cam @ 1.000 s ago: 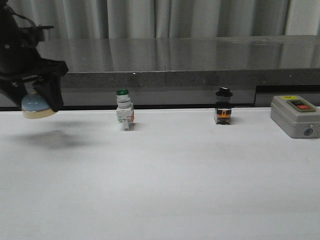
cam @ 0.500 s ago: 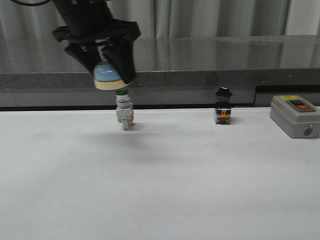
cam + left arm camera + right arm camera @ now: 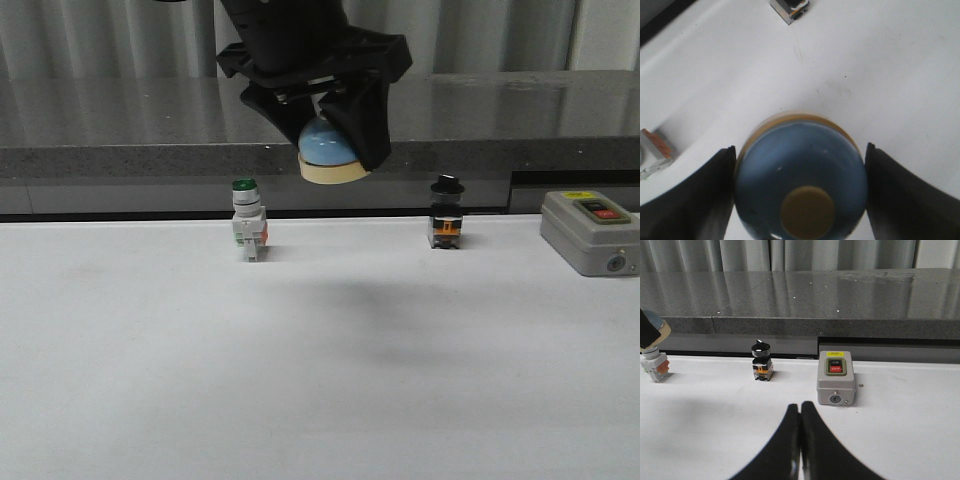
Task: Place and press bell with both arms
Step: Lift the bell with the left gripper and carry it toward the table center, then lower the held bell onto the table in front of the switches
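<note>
My left gripper [image 3: 332,150] is shut on the bell [image 3: 330,152], a light-blue dome with a cream base, and holds it high above the white table, between the green-capped push-button and the black knob switch. In the left wrist view the bell [image 3: 801,180] fills the space between the two dark fingers [image 3: 695,200], its cream button facing the camera. My right gripper [image 3: 800,407] is shut and empty, high over the table in front of the grey switch box. The bell's edge [image 3: 659,330] shows at the far left of the right wrist view.
A green-capped white push-button [image 3: 246,222] stands at the back left, a black knob switch [image 3: 446,214] at the back centre-right, and a grey switch box [image 3: 590,232] at the right edge. A dark stone ledge [image 3: 450,150] runs behind the table.
My left arm has carried the bell from the far left, up and to the right, to above the table's middle. The other things have not moved.
</note>
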Controlling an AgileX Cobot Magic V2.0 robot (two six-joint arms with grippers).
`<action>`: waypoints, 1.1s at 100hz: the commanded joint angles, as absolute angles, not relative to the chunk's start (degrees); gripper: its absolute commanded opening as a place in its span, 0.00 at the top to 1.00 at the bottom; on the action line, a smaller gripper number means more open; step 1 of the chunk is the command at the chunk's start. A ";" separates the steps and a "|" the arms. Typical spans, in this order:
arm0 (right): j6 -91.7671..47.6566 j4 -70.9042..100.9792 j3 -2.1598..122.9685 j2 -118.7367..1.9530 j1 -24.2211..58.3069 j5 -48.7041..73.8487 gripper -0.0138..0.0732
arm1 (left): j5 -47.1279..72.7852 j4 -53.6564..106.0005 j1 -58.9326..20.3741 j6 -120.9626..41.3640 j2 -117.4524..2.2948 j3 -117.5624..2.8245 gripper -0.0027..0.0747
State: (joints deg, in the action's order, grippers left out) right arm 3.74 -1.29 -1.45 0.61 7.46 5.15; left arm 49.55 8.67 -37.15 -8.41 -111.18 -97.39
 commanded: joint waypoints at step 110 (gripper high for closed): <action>3.36 -1.03 -0.67 1.67 7.02 0.33 0.91 | 47.28 10.01 -38.65 -8.39 -122.36 -99.31 0.80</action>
State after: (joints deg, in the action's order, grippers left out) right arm 3.74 -1.29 -1.45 0.61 7.46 5.15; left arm 48.17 8.81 -38.08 -8.41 -125.82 -97.52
